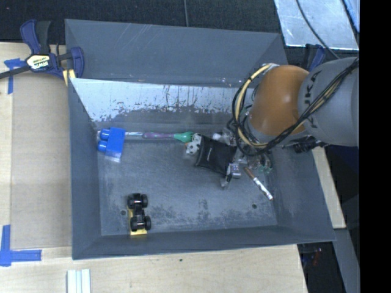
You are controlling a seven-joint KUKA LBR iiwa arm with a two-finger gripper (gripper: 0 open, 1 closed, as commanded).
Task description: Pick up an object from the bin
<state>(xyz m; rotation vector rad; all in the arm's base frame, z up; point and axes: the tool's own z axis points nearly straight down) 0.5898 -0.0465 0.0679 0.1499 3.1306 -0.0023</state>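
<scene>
— Where is the gripper [226, 173] seen?
— Low over the floor of the bin [183, 54], right of centre. The arm [333, 105] is bent in from the right, with its orange cover [278, 99] turned upward.
— What is found nearest?
— A small white piece [194, 143] just beside it, rear left; a thin white stick [261, 187] just right.
— Open or closed?
— That cannot be told.
</scene>
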